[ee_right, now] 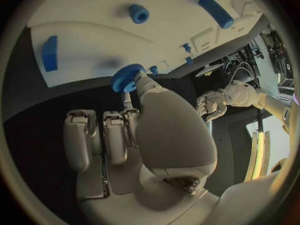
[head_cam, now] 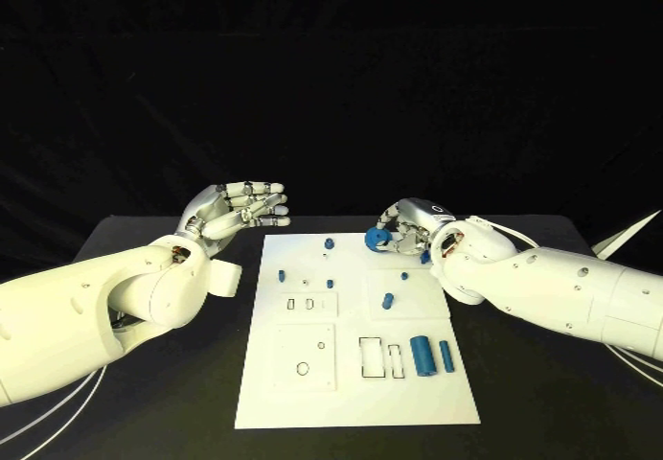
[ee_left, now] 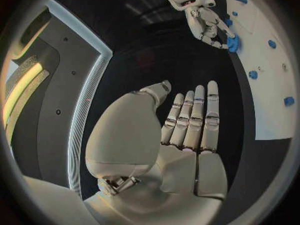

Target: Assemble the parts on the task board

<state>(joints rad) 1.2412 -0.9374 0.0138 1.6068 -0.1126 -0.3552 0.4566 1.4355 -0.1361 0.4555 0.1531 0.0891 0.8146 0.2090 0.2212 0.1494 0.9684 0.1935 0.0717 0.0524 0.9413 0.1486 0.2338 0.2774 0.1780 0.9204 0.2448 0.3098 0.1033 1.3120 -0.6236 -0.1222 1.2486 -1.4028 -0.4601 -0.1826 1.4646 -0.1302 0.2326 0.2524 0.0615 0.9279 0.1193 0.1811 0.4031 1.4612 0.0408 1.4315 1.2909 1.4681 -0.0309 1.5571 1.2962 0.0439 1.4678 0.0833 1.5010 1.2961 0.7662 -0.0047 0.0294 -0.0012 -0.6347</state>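
The white task board [head_cam: 359, 383] lies in the middle of the black table. My right hand [head_cam: 410, 228] hovers over the board's far edge and pinches a blue gear [head_cam: 376, 240] between thumb and a finger. The right wrist view shows the gear [ee_right: 127, 77] at the thumb tip, close above the board [ee_right: 94, 40]. My left hand [head_cam: 243, 210] is raised beside the board's far left corner, holding nothing. Its fingers [ee_left: 199, 116] are straight and side by side in the left wrist view, where the right hand [ee_left: 204, 21] and gear [ee_left: 232, 44] also appear.
Two blue cylinders [head_cam: 422, 355] [head_cam: 446, 355] lie near the board's right edge beside rectangular slots [head_cam: 373, 356]. Small blue pieces stand further back: a peg [head_cam: 329, 243], a peg [head_cam: 281, 275] and a block [head_cam: 388, 301]. Black table surrounds the board.
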